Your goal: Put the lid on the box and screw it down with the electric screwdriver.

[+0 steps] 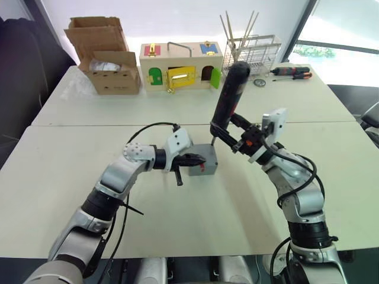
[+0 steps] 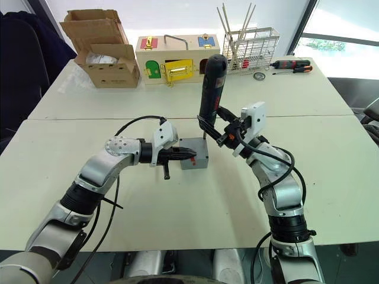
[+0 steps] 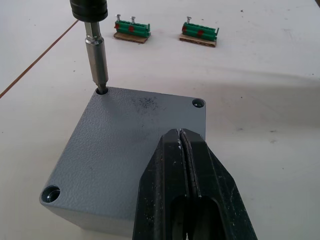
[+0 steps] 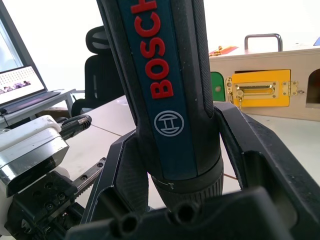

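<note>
The screwdriver [image 4: 165,90] bears the red word "BOSCH" running along its dark barrel, with a round white logo just beneath it.

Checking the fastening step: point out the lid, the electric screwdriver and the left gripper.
lid [image 3: 125,135], left wrist view, bare top face.
electric screwdriver [image 2: 211,89], right eye view, black body.
left gripper [image 3: 184,137], left wrist view, closed fingertips.

I see a plain grey lid [image 3: 130,145] on a grey box [image 1: 204,161] with a small red mark. The electric screwdriver [image 4: 165,85] is black and dark blue with red lettering. My left gripper [image 3: 186,145] is black.
</note>
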`<act>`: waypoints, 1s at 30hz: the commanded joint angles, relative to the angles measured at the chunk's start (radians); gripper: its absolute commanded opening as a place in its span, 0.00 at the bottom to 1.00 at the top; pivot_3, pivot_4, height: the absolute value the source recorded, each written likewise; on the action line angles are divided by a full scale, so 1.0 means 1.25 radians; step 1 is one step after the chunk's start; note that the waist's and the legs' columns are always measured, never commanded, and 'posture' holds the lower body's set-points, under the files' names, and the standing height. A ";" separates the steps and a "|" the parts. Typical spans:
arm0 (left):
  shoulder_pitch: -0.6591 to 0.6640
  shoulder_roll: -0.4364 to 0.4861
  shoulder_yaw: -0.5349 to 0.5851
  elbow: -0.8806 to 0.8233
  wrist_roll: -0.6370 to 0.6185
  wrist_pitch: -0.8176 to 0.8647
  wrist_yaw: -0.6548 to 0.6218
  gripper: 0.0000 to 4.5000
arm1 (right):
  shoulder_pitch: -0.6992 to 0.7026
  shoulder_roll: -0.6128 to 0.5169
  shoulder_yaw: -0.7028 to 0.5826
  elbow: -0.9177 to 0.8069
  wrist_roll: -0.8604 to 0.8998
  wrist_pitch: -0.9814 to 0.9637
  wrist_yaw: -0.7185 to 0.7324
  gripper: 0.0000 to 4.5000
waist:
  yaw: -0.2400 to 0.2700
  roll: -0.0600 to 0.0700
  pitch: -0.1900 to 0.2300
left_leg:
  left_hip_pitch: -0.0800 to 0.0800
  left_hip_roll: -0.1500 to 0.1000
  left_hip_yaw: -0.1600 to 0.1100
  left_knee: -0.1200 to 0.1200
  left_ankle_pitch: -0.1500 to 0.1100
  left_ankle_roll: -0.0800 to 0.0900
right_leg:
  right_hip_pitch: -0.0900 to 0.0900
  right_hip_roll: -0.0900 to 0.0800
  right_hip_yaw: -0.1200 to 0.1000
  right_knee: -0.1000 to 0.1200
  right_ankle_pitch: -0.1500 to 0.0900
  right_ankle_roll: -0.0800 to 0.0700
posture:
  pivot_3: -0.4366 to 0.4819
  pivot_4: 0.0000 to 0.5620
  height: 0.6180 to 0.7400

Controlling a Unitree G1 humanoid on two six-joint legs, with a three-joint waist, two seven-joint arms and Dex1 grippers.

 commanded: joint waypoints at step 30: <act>0.019 -0.005 -0.014 0.022 0.035 0.018 0.008 0.00 | 0.021 0.039 0.034 0.125 -0.030 -0.006 -0.038 0.42 | 0.002 -0.001 -0.003 | 0.003 0.000 -0.001 -0.001 -0.001 0.001 | 0.006 0.000 -0.001 -0.005 0.000 0.000 | 0.48 0.27 0.90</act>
